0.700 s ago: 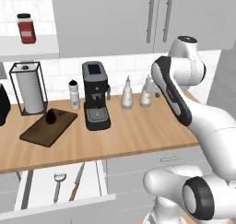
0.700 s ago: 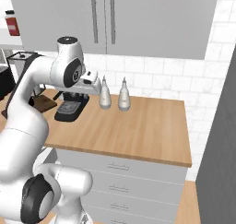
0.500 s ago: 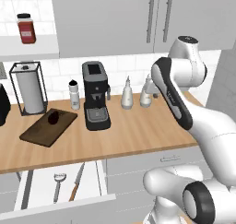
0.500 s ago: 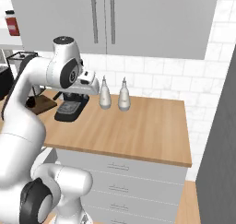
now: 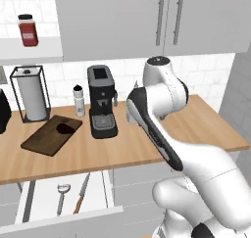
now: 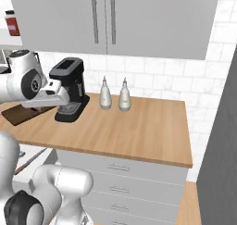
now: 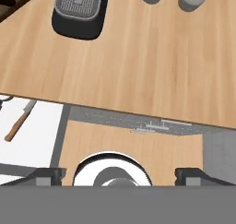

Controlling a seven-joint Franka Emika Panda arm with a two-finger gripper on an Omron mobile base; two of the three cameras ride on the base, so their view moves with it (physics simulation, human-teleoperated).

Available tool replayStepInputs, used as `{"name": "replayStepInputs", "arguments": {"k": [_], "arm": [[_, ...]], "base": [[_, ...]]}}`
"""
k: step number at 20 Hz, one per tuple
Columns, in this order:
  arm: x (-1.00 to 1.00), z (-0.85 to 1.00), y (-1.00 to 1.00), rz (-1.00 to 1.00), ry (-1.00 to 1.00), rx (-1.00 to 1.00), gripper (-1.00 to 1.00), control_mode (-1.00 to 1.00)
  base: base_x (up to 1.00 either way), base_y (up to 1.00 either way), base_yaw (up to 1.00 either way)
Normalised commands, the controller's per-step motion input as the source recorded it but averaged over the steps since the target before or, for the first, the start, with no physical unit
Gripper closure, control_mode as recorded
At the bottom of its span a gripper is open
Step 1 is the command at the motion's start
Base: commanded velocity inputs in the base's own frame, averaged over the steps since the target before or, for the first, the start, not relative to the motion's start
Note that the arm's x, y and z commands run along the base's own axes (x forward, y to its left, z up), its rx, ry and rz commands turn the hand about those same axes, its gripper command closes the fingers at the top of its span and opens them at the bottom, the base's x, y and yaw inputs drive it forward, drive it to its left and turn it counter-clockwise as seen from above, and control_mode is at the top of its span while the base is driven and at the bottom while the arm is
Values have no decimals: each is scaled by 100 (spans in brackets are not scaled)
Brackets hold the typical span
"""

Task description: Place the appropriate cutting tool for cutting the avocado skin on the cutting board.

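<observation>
1. Cutting board [image 5: 51, 135] lies flat on the wooden counter [image 5: 127, 149], left of the coffee machine [image 5: 102, 102] and in front of the paper towel holder [image 5: 31, 93].
2. Avocado [image 5: 64, 128] sits on the board, toward its back end near the coffee machine.
3. Open drawer [image 5: 41, 198] below the counter's front edge holds the knife [image 5: 82, 193], wooden handle toward the front, blade pointing back. The grey peeler [image 5: 62, 198] lies just to its left, the two apart.
4. In the hand view the knife [image 7: 19, 120] shows at the left edge, in the white drawer just below the counter edge.
5. Gripper [image 7: 119, 174] hangs above the counter's front edge, looking down. Fingers [image 7: 46, 176] stand wide apart with nothing between them. It is well apart from the knife.
6. Two pale shaker bottles [image 6: 115, 95] stand side by side at the back of the counter, right of the coffee machine.
7. A dark-lidded red jar [image 5: 28, 30] sits on the upper shelf at left; a small white bottle [image 5: 79, 100] stands between the towel holder and the machine.
</observation>
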Motion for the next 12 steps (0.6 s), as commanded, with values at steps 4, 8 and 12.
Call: {"name": "replayStepInputs", "arguments": {"k": [4,8,12], "arm": [[-1,-59,100,0,27,-10,-100,-100],[0,-82,100,0,10,-1,-100,-100],[-7,-76,38,-3,0,4,-100,-100]], "base": [[0,0,0],[0,0,0],[0,0,0]]}}
